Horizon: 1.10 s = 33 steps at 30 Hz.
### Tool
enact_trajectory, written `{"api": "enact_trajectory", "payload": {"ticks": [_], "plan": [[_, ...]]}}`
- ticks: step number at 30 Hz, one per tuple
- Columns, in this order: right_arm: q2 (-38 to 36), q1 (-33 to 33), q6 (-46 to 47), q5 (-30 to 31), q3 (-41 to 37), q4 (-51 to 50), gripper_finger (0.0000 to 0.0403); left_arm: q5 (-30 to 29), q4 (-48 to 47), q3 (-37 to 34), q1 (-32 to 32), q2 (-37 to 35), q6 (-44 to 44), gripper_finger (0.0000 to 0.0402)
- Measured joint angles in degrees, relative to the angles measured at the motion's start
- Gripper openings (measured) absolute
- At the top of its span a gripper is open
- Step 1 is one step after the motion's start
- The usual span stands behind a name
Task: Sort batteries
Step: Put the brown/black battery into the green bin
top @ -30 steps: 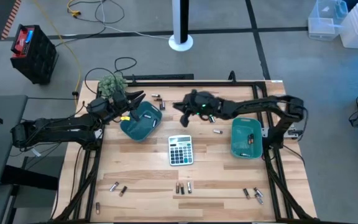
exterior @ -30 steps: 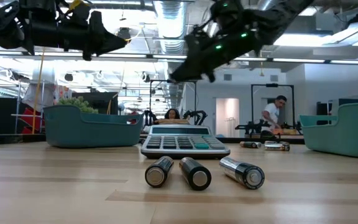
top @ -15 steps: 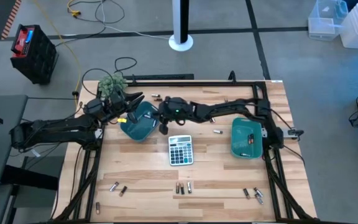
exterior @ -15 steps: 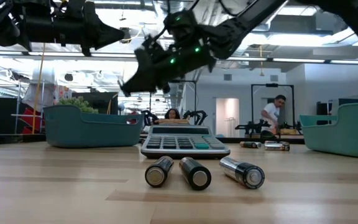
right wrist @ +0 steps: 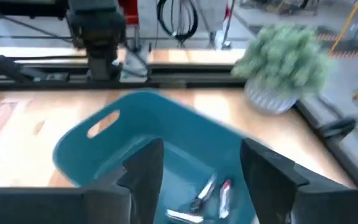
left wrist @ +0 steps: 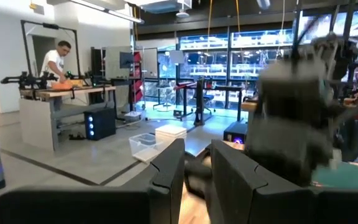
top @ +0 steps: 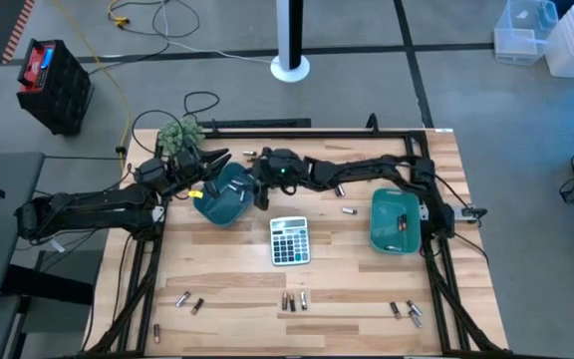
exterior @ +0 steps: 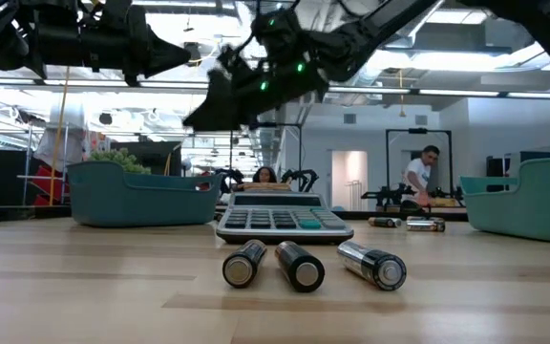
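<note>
The bench (top: 237,269) is pale wooden planking on a dark metal frame, standing on a grey concrete floor with yellow and black cables trailing off past its far-left corner. A white pole base (top: 289,66) stands on the floor beyond the far edge, a black crate (top: 56,84) to the far left, and clear plastic bins (top: 551,32) to the far right. In the low view the room behind is a bright workshop, where a person (exterior: 418,177) bends over another worktop.

A grey calculator (top: 289,240) lies near the middle of the bench. One teal tray (top: 227,193) sits toward the far-left part, beside a small potted plant (top: 181,134); a second teal tray (top: 396,221) sits by the right edge.

The batteries (top: 296,300) lie mostly in loose groups along the near edge: three near the middle, three toward the near-left corner, a few toward the near-right corner. A few more lie near the far edge, and several rest inside the left tray (right wrist: 209,196).

The right end effector (top: 264,189) hangs over the left tray's right rim, fingers spread apart and holding nothing. The left end effector (top: 215,160) hovers at the tray's far-left side, fingers close together with a narrow gap, nothing visibly between them.

The widest bare stretch of bench runs between the calculator and the near-edge batteries.
</note>
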Motion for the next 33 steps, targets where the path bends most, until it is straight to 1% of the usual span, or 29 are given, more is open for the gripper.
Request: {"api": "enact_trajectory", "payload": {"ticks": [5, 9, 10, 13, 16, 19, 21, 23, 25, 29, 33], "plan": [[-2.4, -3.2, -4.9, 0.0, -0.1, -5.3, 0.0224, 0.0, -0.4, 0.0, 0.0, 0.0, 0.2, 0.0076], [-3.4, -7.8, -6.1, -0.1, -0.1, -8.5, 0.0223, 0.0, -0.9, 0.0, 0.0, 0.0, 0.2, 0.0076], [-3.4, -9.2, -6.1, -0.5, -0.1, -9.4, 0.0223, 0.0, -1.0, 0.0, 0.0, 0.0, 0.2, 0.0076], [-3.3, -13.2, -6.2, -5.5, -0.1, -11.2, 0.0223, 0.0, -1.2, 0.0, 0.0, 0.0, 0.2, 0.0076], [-3.3, -16.2, -7.1, -8.7, 0.0, -12.5, 0.0223, 0.0, -2.0, 0.0, 0.0, 0.0, -0.1, 0.0076], [-3.2, -18.2, -8.7, -9.2, 1.6, -18.1, 0.0223, 0.0, -2.5, 0.0, 0.0, 0.0, -0.9, 0.0076], [-3.2, -18.9, -9.9, -9.2, 2.0, -20.1, 0.0223, -0.4, -3.2, 0.0, 0.0, 0.0, -1.2, 0.0076], [-3.1, -19.1, -11.6, -9.2, 2.0, -21.2, 0.0223, -1.7, -4.2, 0.0, 0.0, 0.0, -1.7, 0.0076], [-3.1, -19.1, -14.2, -9.8, 2.0, -21.3, 0.0223, -4.6, -5.5, 0.1, 0.0, 0.0, -2.5, 0.0076], [-3.2, -19.4, -18.1, -13.1, 2.0, -19.8, 0.0223, -8.7, -8.1, 0.1, 0.0, 0.1, -3.9, 0.0076], [-3.2, -20.5, -19.5, -16.9, 2.0, -20.7, 0.0223, -10.4, -11.2, 0.5, 0.0, 0.1, -6.0, 0.0076]]}}
